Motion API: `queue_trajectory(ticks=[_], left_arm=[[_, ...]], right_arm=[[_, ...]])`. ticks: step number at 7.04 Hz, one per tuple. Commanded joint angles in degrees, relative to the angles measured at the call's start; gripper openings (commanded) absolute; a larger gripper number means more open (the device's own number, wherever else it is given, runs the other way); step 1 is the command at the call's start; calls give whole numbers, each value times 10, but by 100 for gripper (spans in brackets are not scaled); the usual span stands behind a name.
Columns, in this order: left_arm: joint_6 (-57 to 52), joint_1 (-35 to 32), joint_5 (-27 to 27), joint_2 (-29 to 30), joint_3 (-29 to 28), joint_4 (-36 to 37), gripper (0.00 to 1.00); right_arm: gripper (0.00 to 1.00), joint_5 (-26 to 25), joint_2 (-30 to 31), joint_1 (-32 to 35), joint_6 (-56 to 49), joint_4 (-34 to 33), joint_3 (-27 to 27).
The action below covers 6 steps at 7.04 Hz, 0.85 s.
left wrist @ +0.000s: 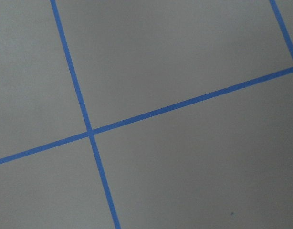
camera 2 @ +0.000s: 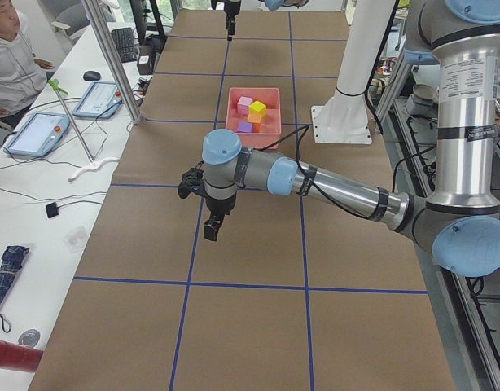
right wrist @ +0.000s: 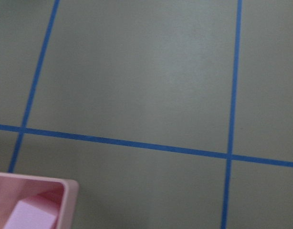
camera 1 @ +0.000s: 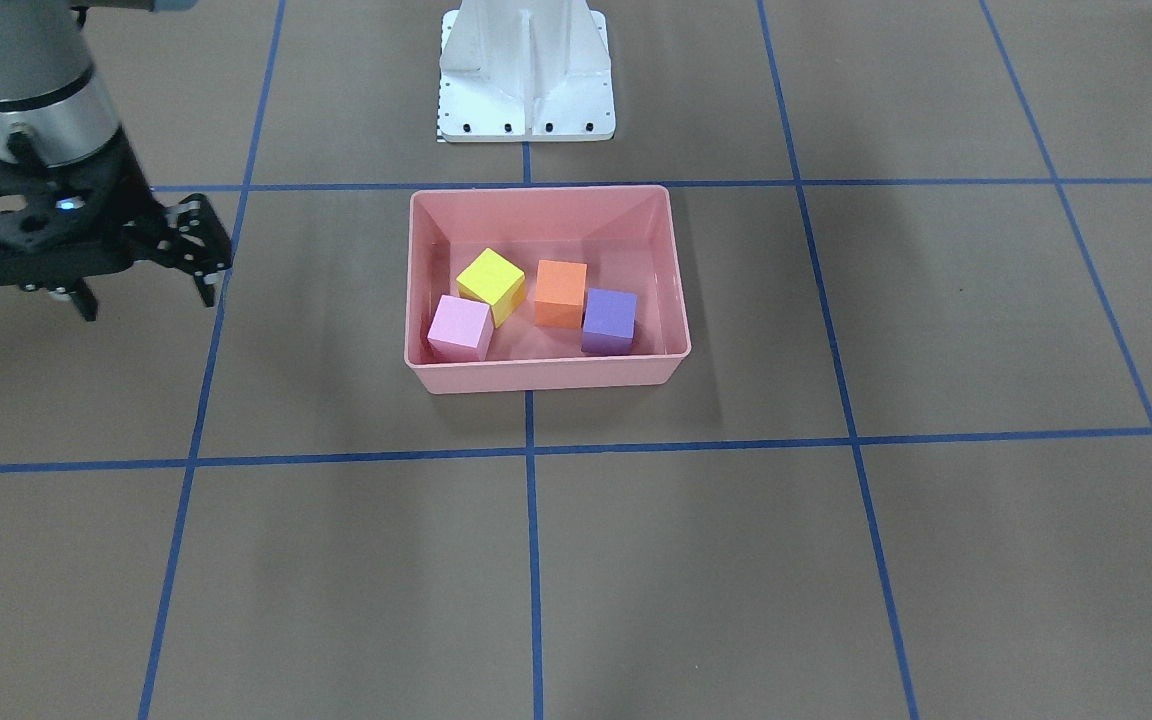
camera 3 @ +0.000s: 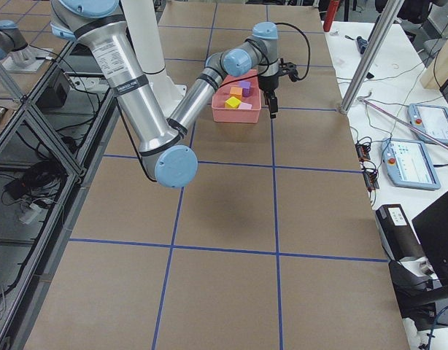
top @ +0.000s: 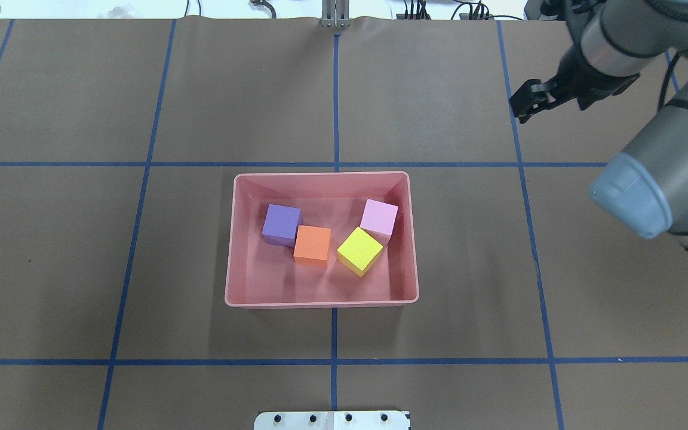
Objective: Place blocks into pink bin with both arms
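Right end effector (camera 1: 148, 298) hangs above the table (top: 81, 269) with its two black fingers spread and nothing between them. In the overhead view it sits at about 2 o'clock from the pink bin (top: 321, 173), well apart from it.

The left end effector (camera 2: 210, 232) shows properly only in the exterior left view, pointing down over the table at about 7 o'clock from the bin and well apart. From that angle I cannot tell whether its fingers are spread or pressed together.

The bin stands at the middle of the table, on a blue tape line between two crossings, in front of the white base pedestal (camera 1: 526, 70). All four blocks lie inside it.

Seen from overhead:
- The purple block (top: 281, 222) is at 10 o'clock from the bin's middle.
- The orange block (top: 312, 245) is near the middle, its corner against the purple one.
- The yellow block (top: 360, 249) is at 4 o'clock, turned at an angle to the walls.
- The light pink block (top: 379, 216) is at 2 o'clock, by the right wall, and seems to touch the yellow one.

The right wrist view catches a corner of the bin and the light pink block at 7 o'clock. The left wrist view shows only table and tape.
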<state>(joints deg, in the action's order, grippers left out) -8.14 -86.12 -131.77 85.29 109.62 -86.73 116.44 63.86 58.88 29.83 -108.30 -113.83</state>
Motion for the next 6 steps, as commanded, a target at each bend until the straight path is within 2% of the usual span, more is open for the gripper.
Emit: queue_trajectory(ticks=[1,2,4,5,6], left_arm=[[-69,-41,-3,-15,-47,2,100],[-65,-42,-3,-28,-49,0,100],[-59,-41,-2,-36,-59,1,100],[-60,-47,-3,-47,-55,-10,100],[-55,-48,-5,-48,-59,-7,100]], right_arm=[[100,89,48,136,-239,0,74],[100,113,74,189,-318,0,100],[100,125,157,254,-341,1,107],[100,122,205,264,-342,11,107],[100,121,250,272,-341,58,109]])
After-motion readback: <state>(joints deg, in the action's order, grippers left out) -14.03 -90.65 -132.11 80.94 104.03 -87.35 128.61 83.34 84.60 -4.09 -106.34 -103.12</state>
